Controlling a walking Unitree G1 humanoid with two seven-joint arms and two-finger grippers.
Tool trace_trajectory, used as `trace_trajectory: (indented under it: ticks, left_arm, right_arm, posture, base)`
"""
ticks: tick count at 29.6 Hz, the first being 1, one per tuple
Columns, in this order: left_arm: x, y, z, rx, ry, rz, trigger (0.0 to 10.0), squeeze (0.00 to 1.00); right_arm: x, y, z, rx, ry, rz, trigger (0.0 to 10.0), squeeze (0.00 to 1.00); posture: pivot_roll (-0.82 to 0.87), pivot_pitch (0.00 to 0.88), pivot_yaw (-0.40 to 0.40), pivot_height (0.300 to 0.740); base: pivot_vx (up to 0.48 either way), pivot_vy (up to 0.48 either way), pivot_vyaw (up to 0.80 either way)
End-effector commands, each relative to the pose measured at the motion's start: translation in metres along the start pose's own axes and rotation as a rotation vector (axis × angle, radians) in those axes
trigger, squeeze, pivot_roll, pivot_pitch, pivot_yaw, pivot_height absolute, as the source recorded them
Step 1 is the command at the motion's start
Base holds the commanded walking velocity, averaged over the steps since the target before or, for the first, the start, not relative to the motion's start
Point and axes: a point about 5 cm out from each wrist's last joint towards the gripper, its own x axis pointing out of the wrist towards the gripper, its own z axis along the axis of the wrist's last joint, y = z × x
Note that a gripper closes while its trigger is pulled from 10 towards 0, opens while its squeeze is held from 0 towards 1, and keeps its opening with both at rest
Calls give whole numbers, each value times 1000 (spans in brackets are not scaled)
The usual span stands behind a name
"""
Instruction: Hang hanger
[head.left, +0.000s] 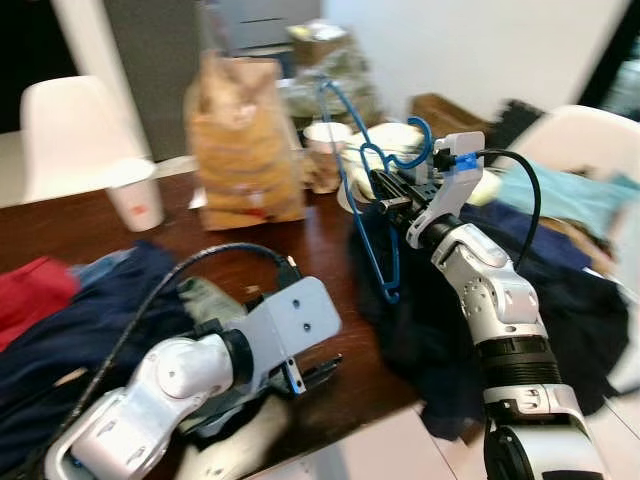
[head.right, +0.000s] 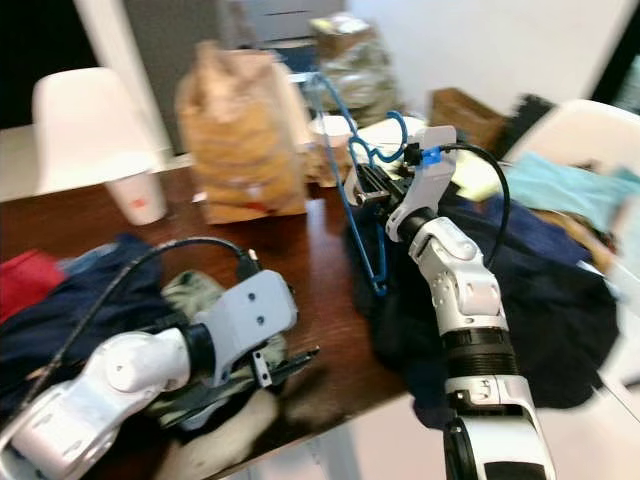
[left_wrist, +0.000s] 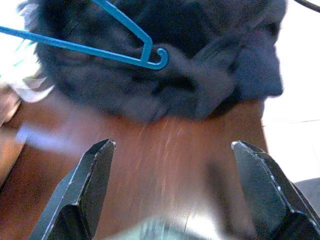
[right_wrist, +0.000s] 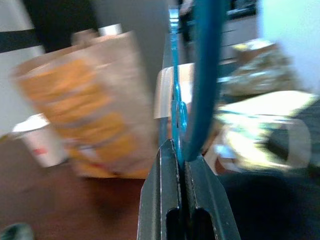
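A blue plastic hanger (head.left: 362, 190) is held up over the dark wooden table (head.left: 330, 250), its lower corner just above a heap of dark clothes (head.left: 560, 300). My right gripper (head.left: 385, 185) is shut on the hanger near its hook, and the right wrist view has the blue hanger (right_wrist: 197, 90) pinched between the closed fingers (right_wrist: 165, 195). My left gripper (left_wrist: 172, 185) is open low over the table's near edge, with nothing between its fingers (left_wrist: 82, 192). The hanger's corner (left_wrist: 152, 55) lies beyond it against the dark clothes (left_wrist: 200, 60).
A brown paper bag (head.left: 245, 140) and a white paper cup (head.left: 135, 200) stand on the table's far side. Red and navy clothes (head.left: 60, 310) are piled at the left. White chairs (head.left: 65, 125) stand at both ends, and clutter fills the back right.
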Motion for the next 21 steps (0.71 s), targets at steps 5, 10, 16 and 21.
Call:
trace_trajectory:
  ticks: [5,10,16,21]
  left_arm:
    - [2,5,-43,-60,319,156,10000,0]
    - [-3,-2,-62,-222,450,318,10000,0]
    - [1,-1,-60,-289,411,381,10000,0]
    - [3,10,-54,-320,355,486,10000,0]
  right_arm:
    - [3,2,5,0,-4,26,10000,0]
    - [4,3,4,-5,4,40,10000,0]
    - [5,7,1,-6,15,59,10000,0]
    - [6,9,0,-2,19,72,10000,0]
  posture:
    - [-37,57,6,740]
    - [-29,60,3,740]
    - [-27,58,-3,740]
    - [-26,56,-6,740]
  base:
    - [0,0,0]
    - [0,0,0]
    - [-56,0,0]
    - [-343,0,0]
